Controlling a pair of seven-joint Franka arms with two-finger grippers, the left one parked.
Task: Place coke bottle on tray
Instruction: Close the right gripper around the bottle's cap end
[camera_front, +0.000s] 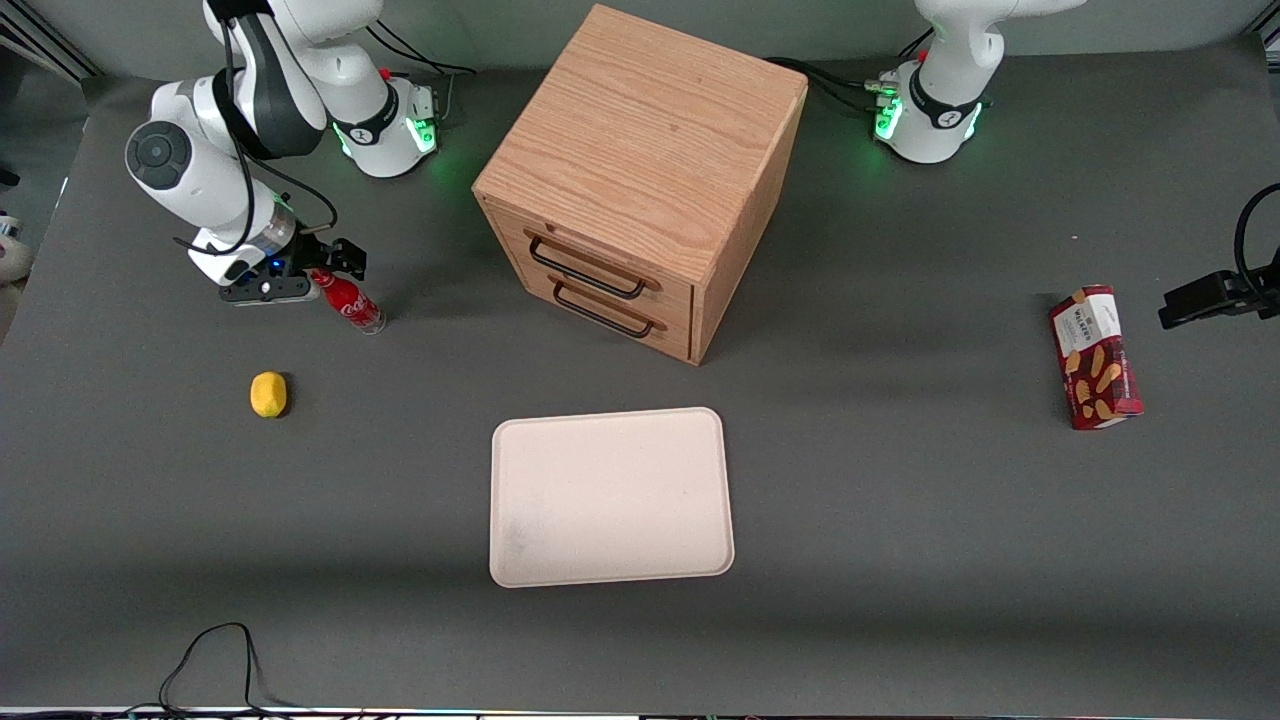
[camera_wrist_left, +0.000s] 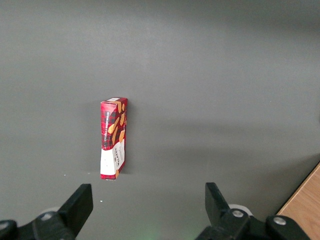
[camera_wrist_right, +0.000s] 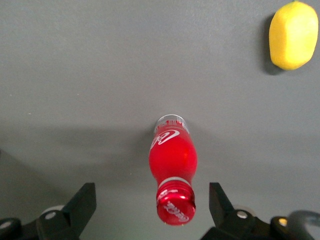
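The coke bottle (camera_front: 348, 302), red with a red cap and a clear base, stands on the grey table toward the working arm's end. My right gripper (camera_front: 312, 275) hovers at the bottle's cap, open. In the right wrist view the coke bottle (camera_wrist_right: 173, 162) rises between the two fingers (camera_wrist_right: 82, 205) of the gripper (camera_wrist_right: 151, 206), with a clear gap on each side of the cap and neither finger touching it. The cream-white tray (camera_front: 610, 495) lies flat and bare near the middle of the table, nearer the front camera than the bottle.
A yellow lemon (camera_front: 268, 393) (camera_wrist_right: 293, 35) lies on the table close to the bottle, nearer the front camera. A wooden two-drawer cabinet (camera_front: 640, 180) stands mid-table. A red biscuit box (camera_front: 1095, 357) (camera_wrist_left: 114, 137) lies toward the parked arm's end. A black cable (camera_front: 215, 660) loops at the front edge.
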